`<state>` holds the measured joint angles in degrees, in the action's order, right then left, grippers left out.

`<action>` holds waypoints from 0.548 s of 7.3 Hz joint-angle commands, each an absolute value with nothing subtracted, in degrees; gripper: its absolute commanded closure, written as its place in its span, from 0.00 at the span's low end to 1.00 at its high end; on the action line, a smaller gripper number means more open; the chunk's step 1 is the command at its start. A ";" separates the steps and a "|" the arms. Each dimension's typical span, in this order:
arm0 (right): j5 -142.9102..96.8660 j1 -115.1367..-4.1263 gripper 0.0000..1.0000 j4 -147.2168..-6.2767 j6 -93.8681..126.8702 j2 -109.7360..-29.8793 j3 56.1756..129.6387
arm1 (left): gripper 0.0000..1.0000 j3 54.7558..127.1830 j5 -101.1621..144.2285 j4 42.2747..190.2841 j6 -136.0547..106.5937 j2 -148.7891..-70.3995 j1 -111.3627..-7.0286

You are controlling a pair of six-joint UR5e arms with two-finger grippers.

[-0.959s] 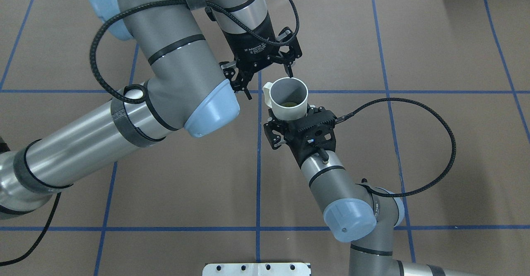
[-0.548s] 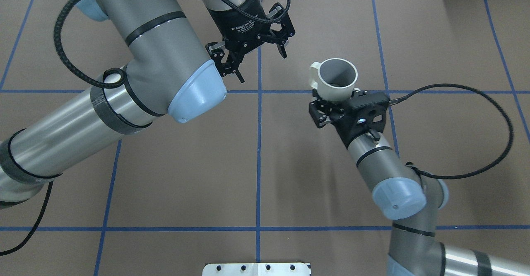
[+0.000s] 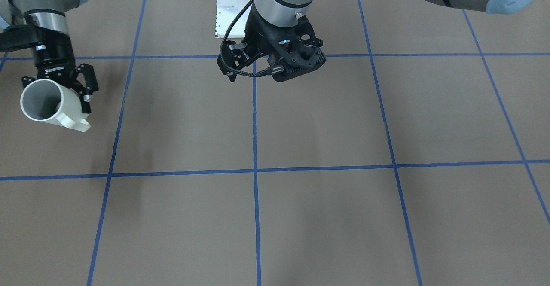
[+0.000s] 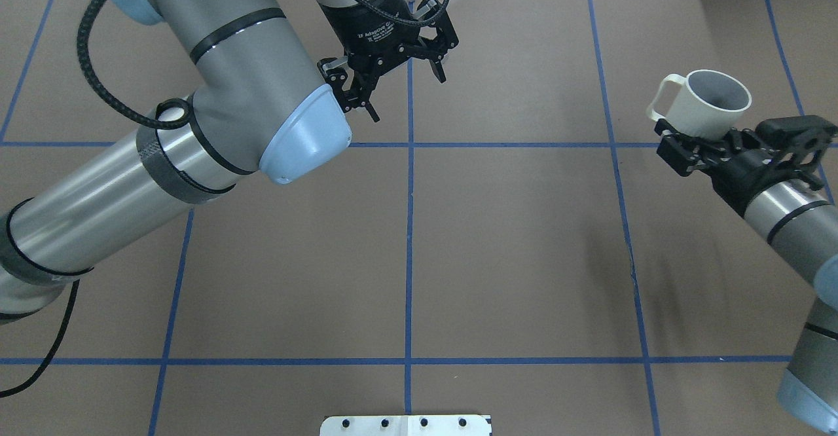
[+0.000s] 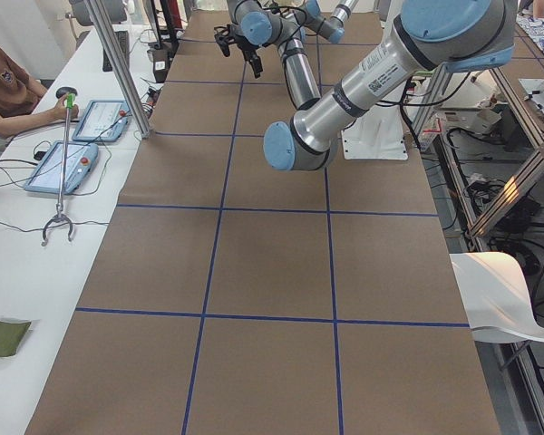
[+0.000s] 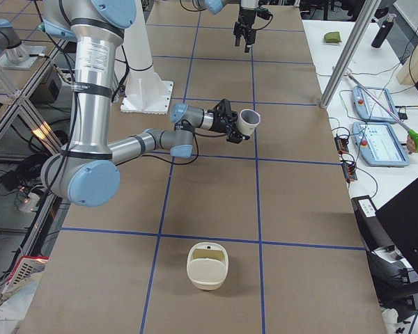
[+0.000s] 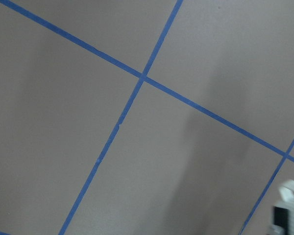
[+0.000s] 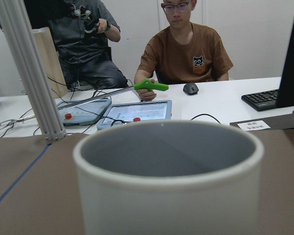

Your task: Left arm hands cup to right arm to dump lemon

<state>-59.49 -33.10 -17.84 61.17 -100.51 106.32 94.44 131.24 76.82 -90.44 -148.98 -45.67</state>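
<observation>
Brown matte paper covers the table (image 4: 524, 259), ruled into large squares by thin blue tape (image 4: 408, 259). Over its left half reaches the left arm (image 4: 196, 128), a thick silver-grey tube with black bands, a rounded light-blue cap and a braided black cable looped along it. The right arm (image 4: 792, 226), of the same brushed metal, comes in low from the table's right edge.

In the right-side view a cream, round-cornered container (image 6: 207, 266) sits on the paper, well apart from both arms.

The left gripper (image 4: 408, 99) hangs near the far middle of the table with its spindly black linkage fingers (image 4: 357, 92) spread wide apart and nothing between them. The right gripper (image 4: 702, 140), with a blocky black housing, is clamped on the lower body of the cup (image 4: 694, 115).

That cup, smooth cream-white outside and dull grey inside, is held clear of the table near its right edge. It is tilted, with its round mouth leaning toward the operators' side. Its loop handle (image 4: 661, 99) points toward the table's middle. The floor of the cup cannot be made out.
</observation>
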 commanded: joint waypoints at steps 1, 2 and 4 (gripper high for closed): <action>-65.00 -38.64 0.94 -4.01 72.47 -106.06 98.56 | 0.00 93.96 130.26 76.82 -90.35 -148.97 -45.62; -70.78 -43.72 0.92 2.40 72.51 -108.78 92.70 | 0.00 93.96 130.17 76.82 -90.35 -148.97 -45.62; -83.19 -54.54 0.88 15.43 72.60 -108.90 80.99 | 0.00 93.96 130.08 76.82 -90.44 -148.97 -45.27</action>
